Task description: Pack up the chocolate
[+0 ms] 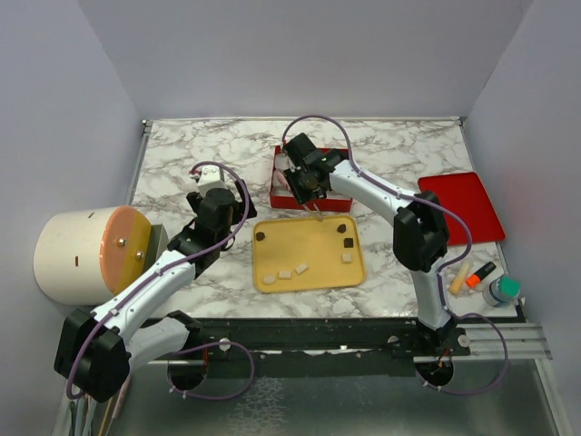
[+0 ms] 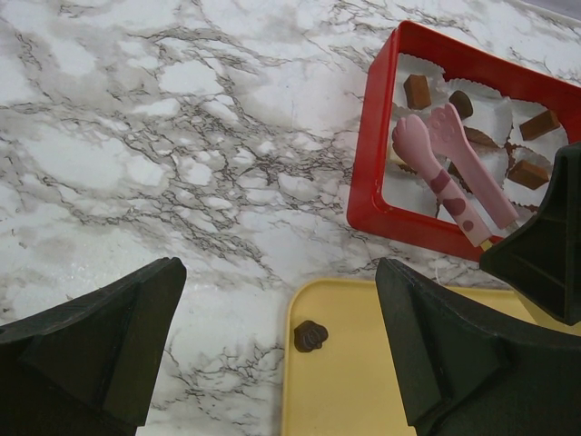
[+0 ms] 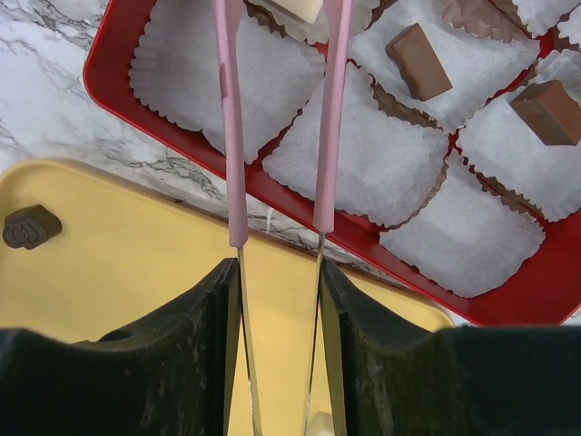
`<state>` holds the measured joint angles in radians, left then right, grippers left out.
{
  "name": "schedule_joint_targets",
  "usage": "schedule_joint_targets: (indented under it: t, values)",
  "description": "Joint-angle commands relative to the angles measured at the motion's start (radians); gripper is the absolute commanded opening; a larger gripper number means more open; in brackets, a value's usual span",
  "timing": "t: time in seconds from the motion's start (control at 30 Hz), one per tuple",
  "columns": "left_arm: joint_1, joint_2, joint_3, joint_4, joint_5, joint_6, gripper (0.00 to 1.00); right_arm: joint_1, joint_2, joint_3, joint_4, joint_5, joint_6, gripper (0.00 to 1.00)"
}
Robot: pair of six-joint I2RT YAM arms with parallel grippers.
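A red box lined with white paper cups holds brown chocolates. My right gripper is shut on pink tongs, whose tips reach into the box, where a pale piece sits between them. A yellow tray carries dark chocolates and pale pieces. My left gripper is open and empty above the marble just left of the tray's far left corner, near one dark chocolate.
A red lid lies at the right. A large cream cylinder lies on its side at the left edge. Markers and a green-capped item sit at the near right. Grey walls enclose the marble table.
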<state>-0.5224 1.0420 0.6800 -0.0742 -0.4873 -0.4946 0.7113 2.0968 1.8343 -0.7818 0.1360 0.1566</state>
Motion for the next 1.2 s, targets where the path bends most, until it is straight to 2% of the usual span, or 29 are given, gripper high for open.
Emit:
schedule_joint_targets:
  t: [0.0,0.27,0.53,0.93,1.17]
  values:
    - [0.007,0.002,-0.005,0.020,0.013,-0.006,0.98,-0.007,0.022,0.020,0.019,-0.022,0.003,0.43]
    - [0.007,0.004,-0.006,0.022,0.013,-0.007,0.98,-0.013,0.001,0.003,0.036,-0.006,0.014,0.42]
    - [0.007,0.005,-0.008,0.021,0.015,-0.008,0.98,-0.014,-0.062,-0.046,0.082,0.013,0.026,0.33]
    - [0.007,0.009,-0.007,0.017,0.013,-0.010,0.98,-0.015,-0.190,-0.116,0.118,0.049,0.041,0.29]
    - [0.007,0.011,-0.003,0.011,0.015,-0.009,0.98,-0.015,-0.296,-0.196,0.114,0.155,0.075,0.29]
